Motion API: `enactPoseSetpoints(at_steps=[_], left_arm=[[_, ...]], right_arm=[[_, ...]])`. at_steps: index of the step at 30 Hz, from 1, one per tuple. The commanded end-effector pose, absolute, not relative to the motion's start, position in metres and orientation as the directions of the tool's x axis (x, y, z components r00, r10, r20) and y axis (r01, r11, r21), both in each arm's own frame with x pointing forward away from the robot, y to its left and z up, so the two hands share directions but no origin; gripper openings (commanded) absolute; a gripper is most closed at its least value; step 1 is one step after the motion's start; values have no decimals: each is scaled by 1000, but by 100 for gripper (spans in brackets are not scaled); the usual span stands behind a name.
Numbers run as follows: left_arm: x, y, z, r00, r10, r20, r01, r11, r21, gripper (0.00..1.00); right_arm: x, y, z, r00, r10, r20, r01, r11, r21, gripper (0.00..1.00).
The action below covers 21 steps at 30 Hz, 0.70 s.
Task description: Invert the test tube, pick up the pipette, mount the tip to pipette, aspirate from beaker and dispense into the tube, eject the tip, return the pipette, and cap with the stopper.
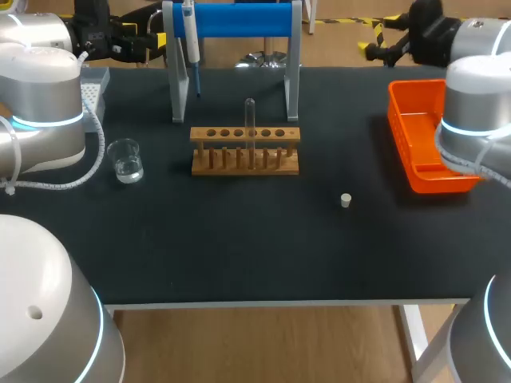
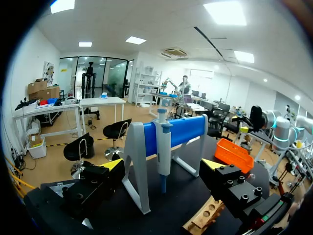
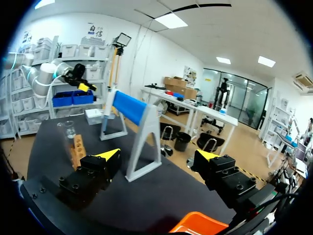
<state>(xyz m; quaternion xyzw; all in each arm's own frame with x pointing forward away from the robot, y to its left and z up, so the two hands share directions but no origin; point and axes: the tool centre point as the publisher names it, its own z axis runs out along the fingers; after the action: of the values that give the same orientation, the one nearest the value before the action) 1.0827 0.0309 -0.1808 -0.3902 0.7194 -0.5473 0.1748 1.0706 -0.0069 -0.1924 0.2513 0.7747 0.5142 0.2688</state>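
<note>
On the black counter (image 1: 239, 255) the small white stopper (image 1: 346, 200) lies nearest, alone; behind it stand the beaker (image 1: 126, 159) of clear liquid, the wooden rack (image 1: 244, 150) with the test tube (image 1: 250, 120) upright in it, and the orange tray (image 1: 419, 144). Farther back, the pipette (image 1: 190, 40) hangs on the blue stand (image 1: 239, 20). At the far edge, the left pincer (image 2: 164, 165) and right pincer (image 3: 157, 155) both gape, gripping nothing.

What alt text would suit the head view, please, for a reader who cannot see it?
A clear test tube stands in a wooden rack mid-table, with a beaker left of it and a stopper and orange tray to the right. Behind, a pipette hangs on a blue stand.
</note>
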Motion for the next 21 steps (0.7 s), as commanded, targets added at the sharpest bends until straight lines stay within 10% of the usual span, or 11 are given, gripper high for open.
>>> enactPoseSetpoints(at_steps=[1, 21], left_arm=[[1083, 30, -182, -633, -754, 174, -368, 96, -925, 100], [1083, 30, -182, -633, -754, 174, -368, 96, -925, 100]], right_arm=[[1024, 4, -198, -757, 630, -174, 65, 337, 939, 100], [904, 95, -241, -880, 449, -153, -27, 275, 961, 100]])
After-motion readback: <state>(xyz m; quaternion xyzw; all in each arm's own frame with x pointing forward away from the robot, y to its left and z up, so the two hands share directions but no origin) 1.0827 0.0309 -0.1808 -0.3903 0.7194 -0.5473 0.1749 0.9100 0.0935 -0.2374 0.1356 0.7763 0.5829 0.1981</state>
